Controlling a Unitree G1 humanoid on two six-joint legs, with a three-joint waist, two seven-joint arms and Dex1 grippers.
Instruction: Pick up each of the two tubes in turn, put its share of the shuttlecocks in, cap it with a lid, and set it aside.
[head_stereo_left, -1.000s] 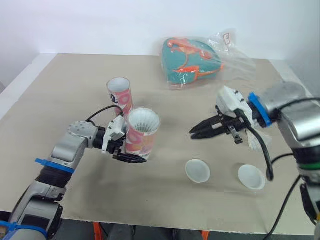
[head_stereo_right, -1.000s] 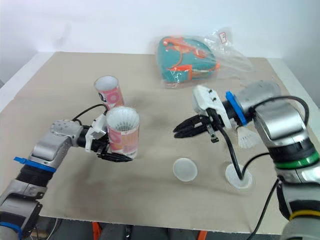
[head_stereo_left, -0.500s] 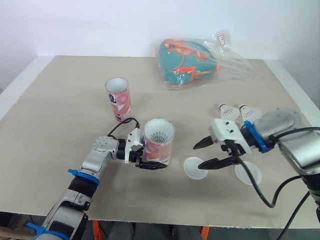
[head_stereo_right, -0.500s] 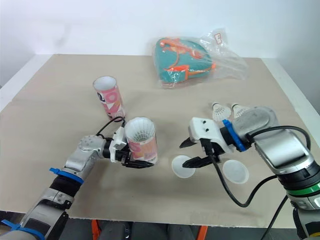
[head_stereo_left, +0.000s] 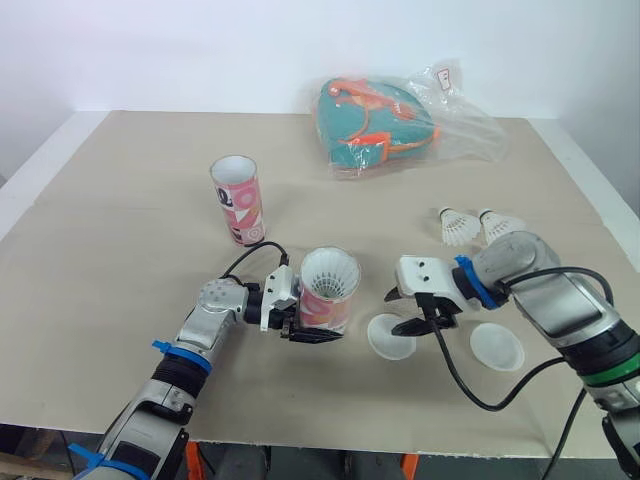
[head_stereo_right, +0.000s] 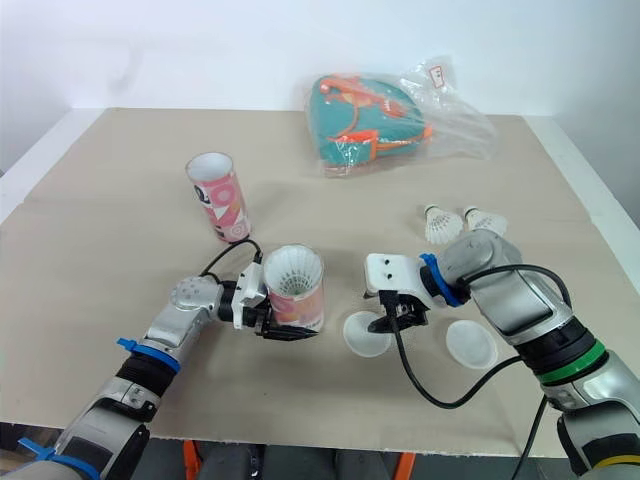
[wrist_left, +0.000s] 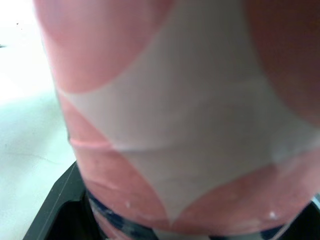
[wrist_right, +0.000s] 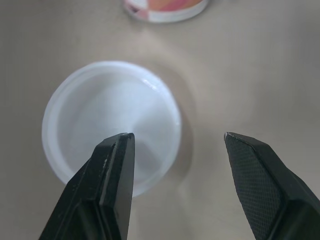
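Risk: the thin lid (wrist_right: 95, 107) may skate away when pinched, since the open right hand (head_stereo_left: 397, 312) straddles only its rim, one fingertip (wrist_right: 117, 150) over the middle, possibly touching. It lies flat on the table (head_stereo_left: 120, 200), at three o'clock from the shuttlecock-filled tube (head_stereo_left: 325, 300), which the left hand (head_stereo_left: 300, 322) grips.
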